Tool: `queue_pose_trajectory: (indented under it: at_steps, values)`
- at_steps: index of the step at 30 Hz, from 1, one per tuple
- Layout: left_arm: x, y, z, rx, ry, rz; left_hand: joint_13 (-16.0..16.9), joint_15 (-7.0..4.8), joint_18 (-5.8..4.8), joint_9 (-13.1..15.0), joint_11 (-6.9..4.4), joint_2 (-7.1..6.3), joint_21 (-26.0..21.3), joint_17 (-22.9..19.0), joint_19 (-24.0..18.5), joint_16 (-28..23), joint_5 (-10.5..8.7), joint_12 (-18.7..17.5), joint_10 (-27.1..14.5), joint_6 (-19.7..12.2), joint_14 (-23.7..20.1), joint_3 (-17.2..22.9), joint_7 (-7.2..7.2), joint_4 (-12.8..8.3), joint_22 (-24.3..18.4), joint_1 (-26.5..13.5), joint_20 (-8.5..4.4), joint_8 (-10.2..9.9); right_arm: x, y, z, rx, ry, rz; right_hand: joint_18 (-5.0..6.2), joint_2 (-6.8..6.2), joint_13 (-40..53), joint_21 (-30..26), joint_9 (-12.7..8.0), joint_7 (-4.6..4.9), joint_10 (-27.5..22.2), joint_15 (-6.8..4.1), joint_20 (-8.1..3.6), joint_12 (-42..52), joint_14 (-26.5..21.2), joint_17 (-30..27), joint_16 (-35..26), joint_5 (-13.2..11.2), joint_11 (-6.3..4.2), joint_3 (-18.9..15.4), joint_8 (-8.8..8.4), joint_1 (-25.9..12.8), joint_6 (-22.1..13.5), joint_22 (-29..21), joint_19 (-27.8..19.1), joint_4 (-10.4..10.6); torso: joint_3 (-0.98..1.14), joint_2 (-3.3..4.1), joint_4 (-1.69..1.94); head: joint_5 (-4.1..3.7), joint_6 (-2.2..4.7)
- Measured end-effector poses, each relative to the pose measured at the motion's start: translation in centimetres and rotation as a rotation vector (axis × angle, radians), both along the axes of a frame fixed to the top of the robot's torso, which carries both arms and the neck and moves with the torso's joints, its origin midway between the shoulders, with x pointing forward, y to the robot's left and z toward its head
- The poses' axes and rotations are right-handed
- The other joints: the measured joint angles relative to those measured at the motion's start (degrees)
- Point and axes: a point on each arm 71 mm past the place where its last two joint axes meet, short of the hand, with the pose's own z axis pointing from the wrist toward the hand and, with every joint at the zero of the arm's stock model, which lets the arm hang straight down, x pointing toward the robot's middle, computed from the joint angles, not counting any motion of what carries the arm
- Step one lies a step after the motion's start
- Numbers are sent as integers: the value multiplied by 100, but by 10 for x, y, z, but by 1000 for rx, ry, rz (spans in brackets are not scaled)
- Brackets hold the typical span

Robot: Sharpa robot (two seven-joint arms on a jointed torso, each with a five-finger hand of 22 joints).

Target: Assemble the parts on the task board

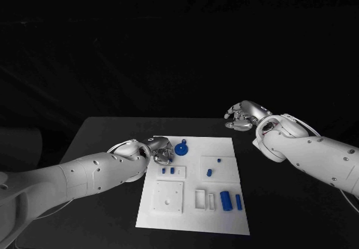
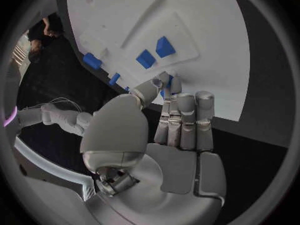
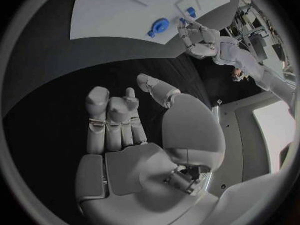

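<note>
black table (image 1: 105, 135) | bears: white task board (image 1: 224, 218), lying flat

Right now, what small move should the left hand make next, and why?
Probably the left hand should open its fingers to let go of the small blue block. The hand is at the board's far left corner, fingertips around that block, which is down at the board. The right hand hangs off the board holding nothing.

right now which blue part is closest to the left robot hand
The small blue block at the far left of the task board, right at the fingertips of the left robot hand. Two more small blocks lie close by; the cylinders lie nearer the robot, away from the fingers.
</note>
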Motion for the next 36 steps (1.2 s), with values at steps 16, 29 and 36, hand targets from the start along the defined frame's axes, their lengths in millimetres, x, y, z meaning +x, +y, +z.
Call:
queue_pose_trajectory:
  at_steps: [16, 29, 36]
  values:
    - [-2, -4, 1, 66, -33, -19, -8, 9, 1, -8, -21, 14, 0, -20, 11, 0, 0, 0, 20, 25, 9, 0, -9, 0, -1, 15, -9, 23, 0, -1, 0, 0, 0, -1, 0, 0, -4, -1, 0, 22, 0, 0, -10, 0, 0, 4, 0, 0, 0, 0, 0, 0, 8, 3, 31, 0, 0, -1, 2, -11, 4]
    - [-4, -2, -4, 62, -21, -15, -93, 108, -7, -157, 120, -200, 0, -80, -74, 0, 12, -179, -233, -446, -114, 24, 212, -7, -2, 71, -9, -217, 0, -1, 0, -1, 0, -2, 0, 0, -4, -1, 0, 21, 0, 0, -22, -1, 0, 4, 1, 0, 0, 0, 0, 0, 7, 4, 17, 0, -7, 0, 3, -15, -4]
    - [-5, 2, -6, 57, -11, -8, -173, 222, -10, -230, 228, -333, -70, -119, -185, 0, 12, -200, -563, -810, -288, 24, 191, -7, -3, 74, 61, -384, 0, -3, 0, -2, 0, -4, 0, 0, -4, -1, 0, 17, 0, 0, -21, -1, 0, 3, 1, 0, 0, 0, 0, 0, 5, 3, 16, 0, -7, 0, 4, -15, -5]
